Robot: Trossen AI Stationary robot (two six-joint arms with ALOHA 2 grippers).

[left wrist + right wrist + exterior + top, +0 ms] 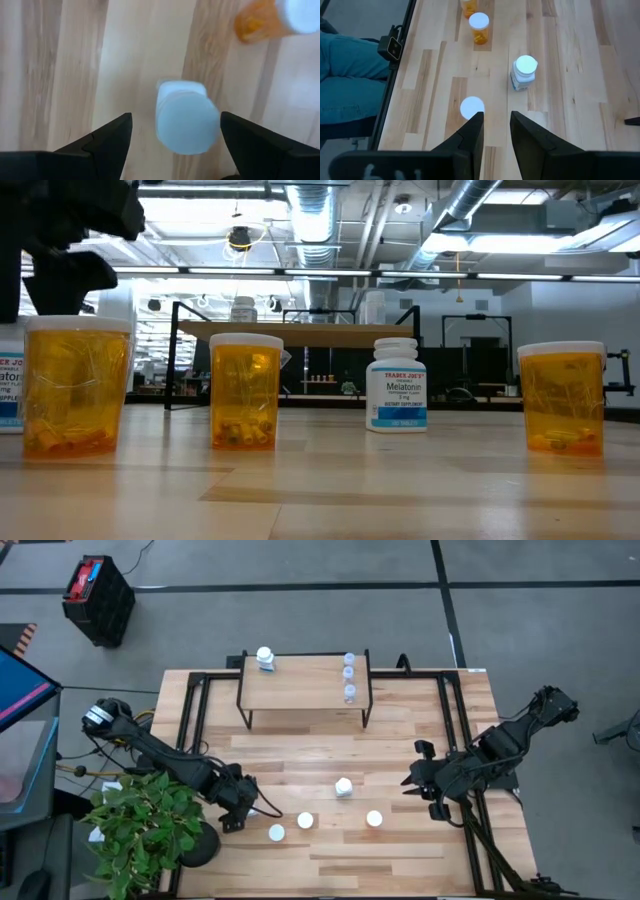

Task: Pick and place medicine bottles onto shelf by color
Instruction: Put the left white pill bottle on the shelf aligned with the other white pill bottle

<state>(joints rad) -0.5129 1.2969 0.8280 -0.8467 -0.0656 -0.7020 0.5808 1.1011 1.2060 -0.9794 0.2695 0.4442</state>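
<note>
Two open fingers [107,137] flanking white bottle [186,120], left pincer [175,145]

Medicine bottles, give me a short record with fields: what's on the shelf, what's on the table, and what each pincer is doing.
Shelf: shelved white bottle; three clear bluish bottles in a row
Table: three orange bottles; free white bottle, all upright
Left pincer: open, fingers on either side of a third white bottle, not yet closed
Right pincer: at the table's right side, holding nothing
</note>
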